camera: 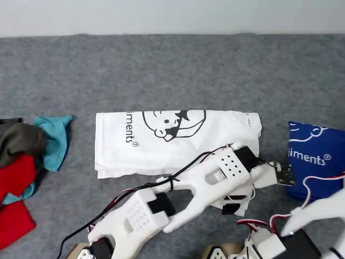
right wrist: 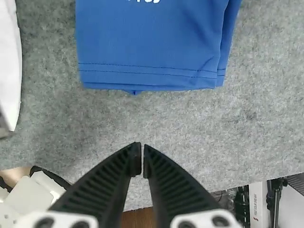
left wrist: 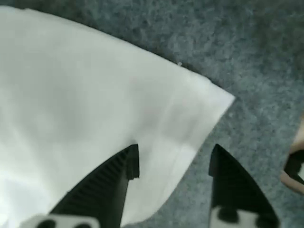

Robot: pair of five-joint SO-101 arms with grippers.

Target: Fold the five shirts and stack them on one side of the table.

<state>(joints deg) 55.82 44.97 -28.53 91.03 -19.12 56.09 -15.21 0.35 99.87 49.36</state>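
A white shirt point(camera: 161, 143) with a black cartoon print lies folded into a long strip in the middle of the grey table. My left gripper point(left wrist: 173, 164) is open over the shirt's near right corner point(left wrist: 142, 123), one finger above the cloth and the other above bare felt. In the high view this arm point(camera: 215, 175) stretches from the front edge to that corner. A folded blue shirt point(camera: 318, 156) lies at the right edge. My right gripper point(right wrist: 142, 159) is shut with nothing in it, hovering over grey felt just short of the blue shirt's hem point(right wrist: 152, 42).
A heap of unfolded shirts, red point(camera: 16, 189), teal point(camera: 54, 140) and dark brown point(camera: 19, 137), sits at the left edge. The grey felt point(camera: 178, 70) runs back to a pale wall. Black and red cables point(camera: 124, 197) trail along the left arm.
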